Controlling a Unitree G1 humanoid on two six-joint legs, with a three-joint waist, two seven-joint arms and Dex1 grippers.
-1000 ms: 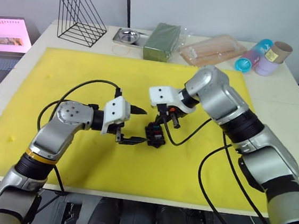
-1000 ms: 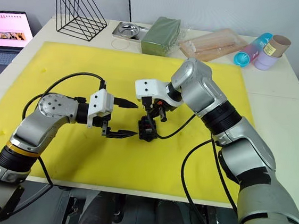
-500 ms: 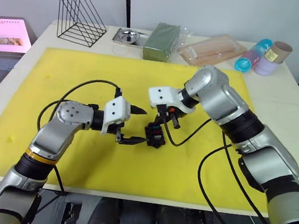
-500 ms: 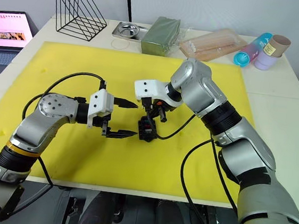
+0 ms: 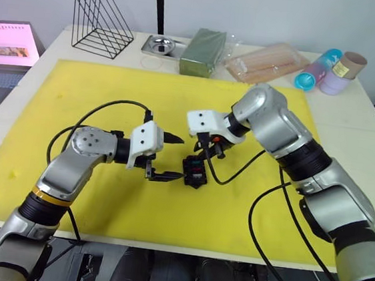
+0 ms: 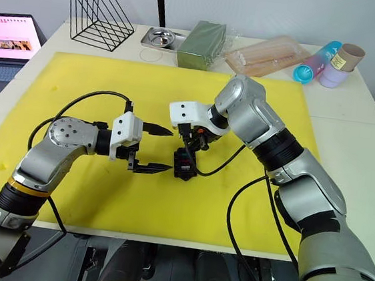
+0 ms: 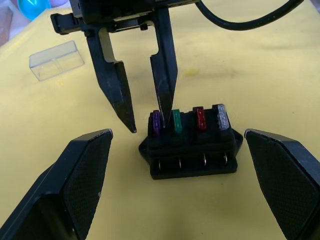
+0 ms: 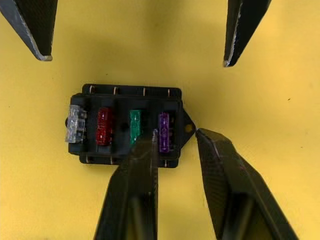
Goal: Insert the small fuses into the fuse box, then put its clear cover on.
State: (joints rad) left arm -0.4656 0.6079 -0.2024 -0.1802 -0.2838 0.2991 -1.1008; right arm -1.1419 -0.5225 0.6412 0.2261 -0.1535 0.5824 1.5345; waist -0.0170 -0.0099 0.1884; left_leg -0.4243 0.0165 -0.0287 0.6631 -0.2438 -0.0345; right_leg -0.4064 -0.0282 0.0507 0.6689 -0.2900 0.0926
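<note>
The black fuse box point(image 8: 127, 125) lies on the yellow mat point(image 5: 79, 89). The small fuses stand in a row in its slots: grey point(image 8: 74, 124), red point(image 8: 103, 126), green point(image 8: 135, 125) and purple point(image 8: 163, 132). My right gripper point(image 8: 176, 134) hangs open over the purple end, one fingertip point(image 7: 164, 112) touching down between the green and purple fuses. My left gripper point(image 5: 182, 158) is wide open with nothing held, its fingers on either side of the box and apart from it. The clear cover point(image 7: 56, 60) lies on the mat beyond the right gripper.
Along the table's far edge stand a black wire rack point(image 5: 100, 24), a small metal tray point(image 5: 162, 45), a green packet point(image 5: 202, 51), a clear bag of sticks point(image 5: 266, 61) and coloured cups point(image 5: 329, 71). A laptop point(image 5: 6, 44) sits at far left.
My right gripper has opened slightly over the fuse box. The left arm and the box have not moved.
</note>
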